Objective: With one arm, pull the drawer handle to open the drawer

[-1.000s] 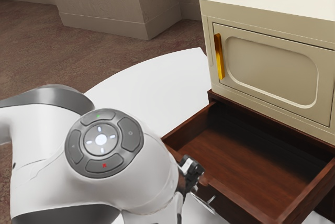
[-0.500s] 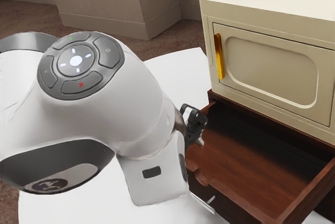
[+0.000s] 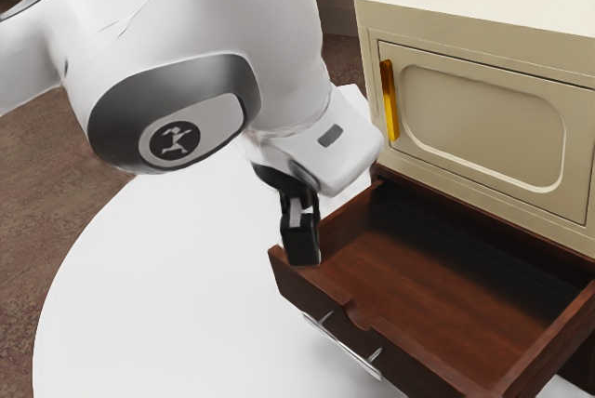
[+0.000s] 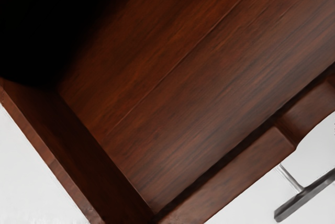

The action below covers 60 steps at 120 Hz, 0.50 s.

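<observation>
My gripper [image 3: 301,254] hangs at the drawer's near corner on the exterior view's left, above the front panel's end and apart from the handle. The dark red-brown drawer [image 3: 437,296] stands pulled out beneath the cream cabinet, its inside exposed. On its front is a silver bar handle [image 3: 344,348], with nothing holding it. From the hand's camera, the wooden drawer floor [image 4: 183,67], a side wall and the notched front panel lie below, and the bar handle [image 4: 306,196] juts out beyond that panel.
The cream cabinet [image 3: 483,207] rises over the drawer, with a closed door bearing a yellow handle [image 3: 390,105] and a railed top. A white round surface [image 3: 167,296] spreads beside and below the drawer. Brown floor and a wall lie behind.
The arm has swung upward and its hand has turned, bringing my gripper to the drawer's near corner. More of the front panel and handle is uncovered. The drawer stays pulled out.
</observation>
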Available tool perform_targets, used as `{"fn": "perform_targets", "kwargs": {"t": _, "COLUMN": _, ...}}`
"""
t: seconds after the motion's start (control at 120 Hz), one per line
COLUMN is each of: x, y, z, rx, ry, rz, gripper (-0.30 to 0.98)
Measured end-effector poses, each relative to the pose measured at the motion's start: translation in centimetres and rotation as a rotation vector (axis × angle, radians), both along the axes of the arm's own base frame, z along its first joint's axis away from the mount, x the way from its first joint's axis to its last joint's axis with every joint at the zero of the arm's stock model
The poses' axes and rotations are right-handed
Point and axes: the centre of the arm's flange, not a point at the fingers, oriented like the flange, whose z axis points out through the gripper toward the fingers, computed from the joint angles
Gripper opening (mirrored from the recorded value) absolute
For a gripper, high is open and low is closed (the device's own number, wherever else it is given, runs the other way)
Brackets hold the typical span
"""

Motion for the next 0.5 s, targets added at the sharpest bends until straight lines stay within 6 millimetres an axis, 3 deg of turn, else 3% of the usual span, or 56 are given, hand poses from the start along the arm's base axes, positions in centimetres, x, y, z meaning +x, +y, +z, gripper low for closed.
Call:
{"fn": "perform_targets", "kwargs": {"t": 0.067, "x": 2.3, "y": 0.4, "z": 0.8, "rx": -0.041, "ry": 0.0, "rz": 0.097, "gripper": 0.69}}
{"fn": "perform_targets", "kwargs": {"t": 0.142, "x": 3.6, "y": 2.1, "z": 0.9, "rx": -0.063, "ry": 0.006, "rz": 0.214, "gripper": 0.69}}
{"fn": "perform_targets", "kwargs": {"t": 0.5, "x": 5.6, "y": 13.1, "z": 1.7, "rx": -0.114, "ry": -0.037, "rz": 0.7, "gripper": 0.69}}
